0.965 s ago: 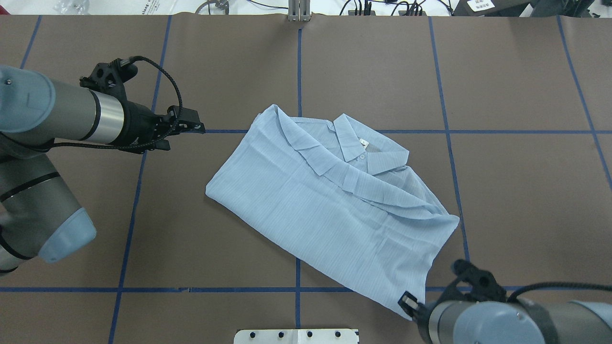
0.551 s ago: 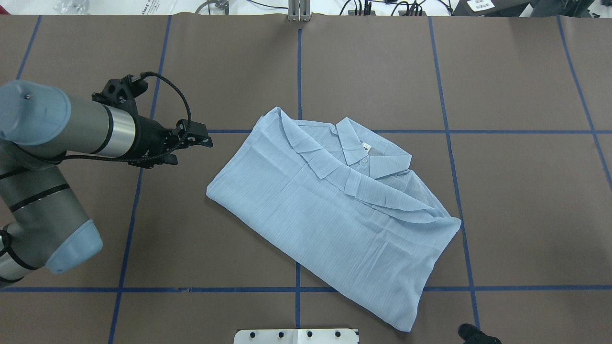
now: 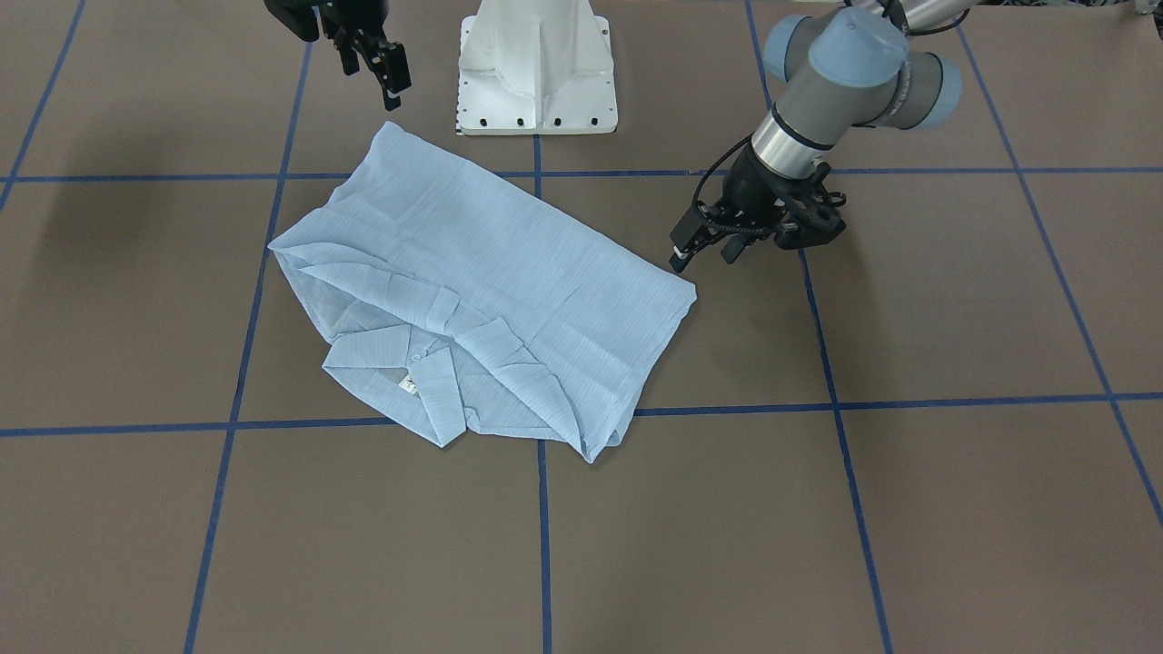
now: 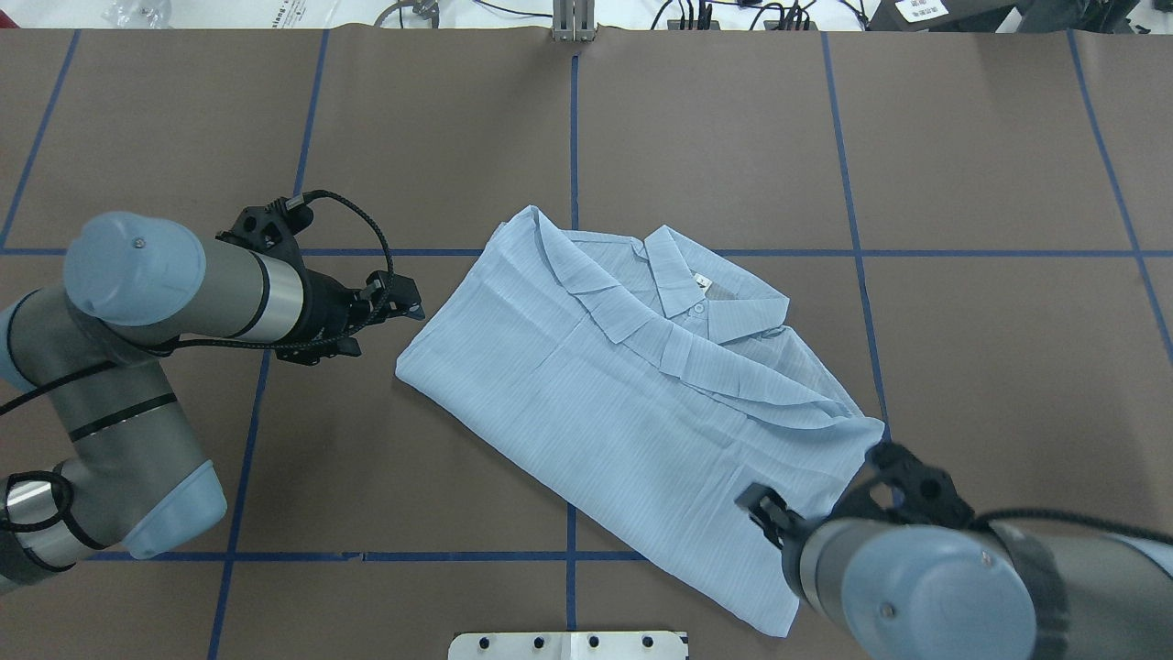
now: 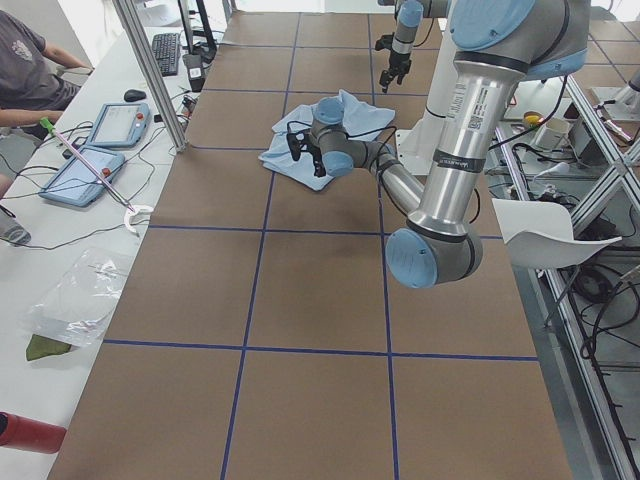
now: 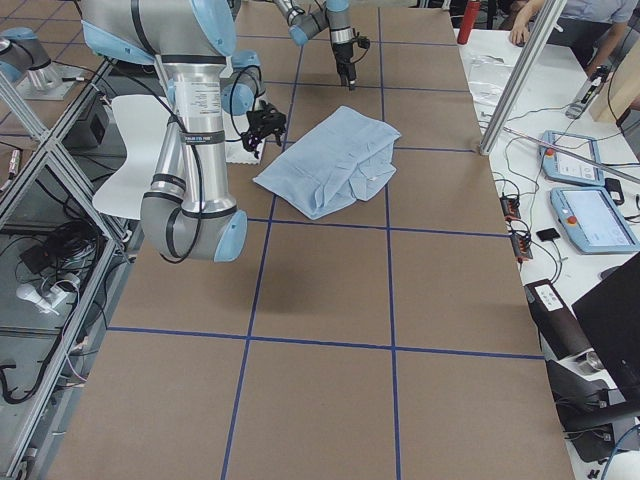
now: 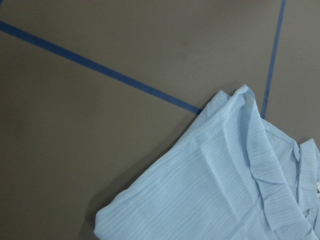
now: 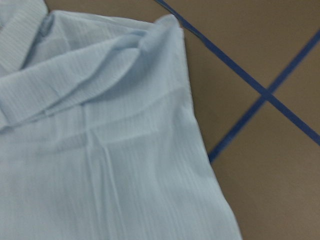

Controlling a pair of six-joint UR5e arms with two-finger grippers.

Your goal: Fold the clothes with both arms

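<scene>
Brown-papered table (image 4: 1008,385), gridded in blue tape (image 4: 573,137), is occupied at centre by the pale blue striped shirt (image 4: 596,403), laid diagonally and already folded to a rough rectangle. Left arm (image 4: 174,293) is held low just beside the shirt's left corner. Right arm (image 4: 916,587) is brought over the opposite, robot-side corner. This is judged to be both ends staged for a joint fold. Left gripper (image 3: 701,259) is seen parted and empty, near the cloth edge, contact not evident. Right gripper (image 3: 374,80) is likewise spread above the cloth, nothing held. Collar (image 4: 733,312) and neck label (image 4: 699,280) are left facing up.
</scene>
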